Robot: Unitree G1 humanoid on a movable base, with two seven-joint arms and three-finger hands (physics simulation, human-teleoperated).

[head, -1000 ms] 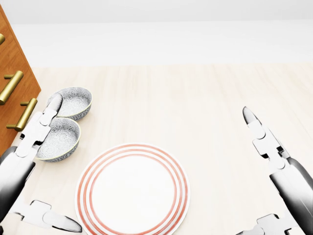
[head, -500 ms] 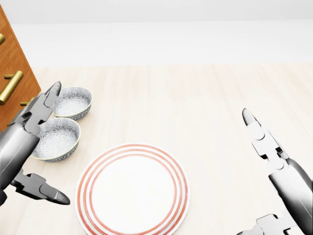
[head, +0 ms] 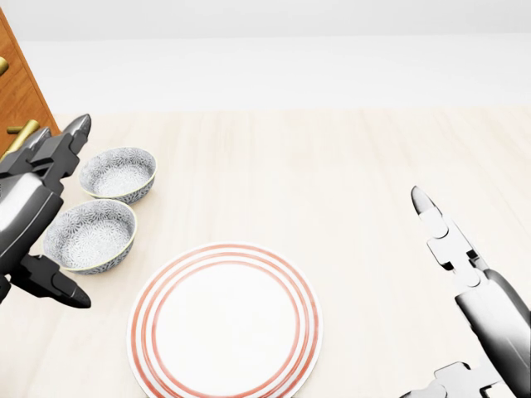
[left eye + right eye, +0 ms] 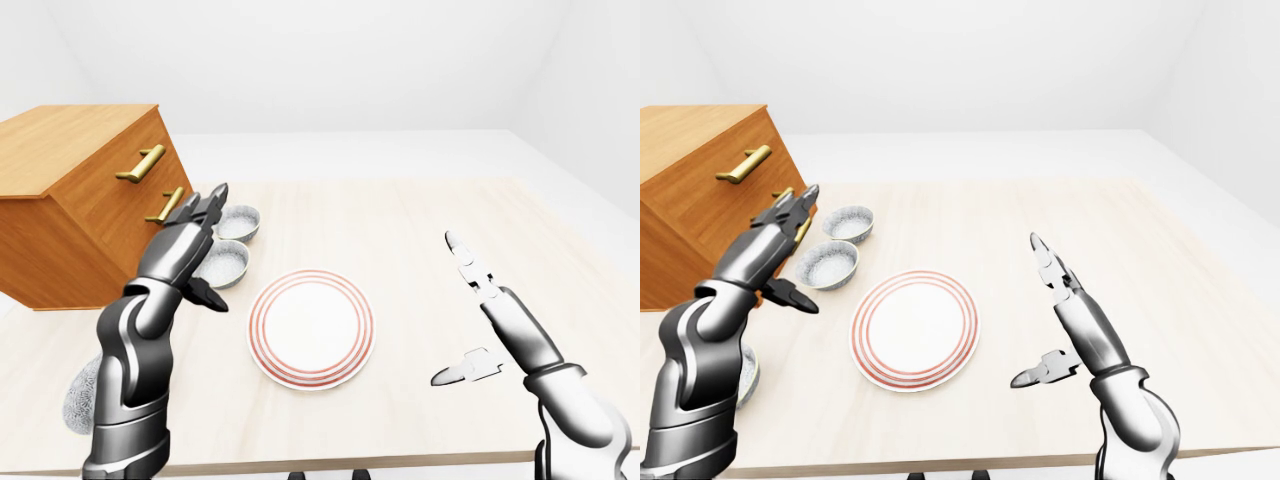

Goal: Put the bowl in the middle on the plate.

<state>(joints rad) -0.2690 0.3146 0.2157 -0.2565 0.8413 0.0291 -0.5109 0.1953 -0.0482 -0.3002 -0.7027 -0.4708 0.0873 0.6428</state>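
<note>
Plate, white with red rings at the rim, lies flat on the pale wooden table, low in the head view and left of centre. Nothing rests on it.

Bowls: three patterned grey ones in a row along the table's left side.
- Far bowl: upright, just beside the wooden cabinet.
- Middle bowl: upright on the table, touching or nearly touching the far bowl, up and to the left of the plate and apart from it.
- Near bowl: mostly hidden behind the left forearm in the eye views, out of frame in the head view.

Left hand: released, fingers extended, thumb spread downward. It grasps nothing. It hangs at the left of the middle bowl in the head view, between the bowls and the cabinet. The eye views show it raised off the table. Contact with the bowl's rim cannot be told.

Right hand: released, fingers straight and pointing up-left, thumb splayed. It is empty and sits well to the right of the plate, above bare table.

Cabinet: brass handles on its face.
</note>
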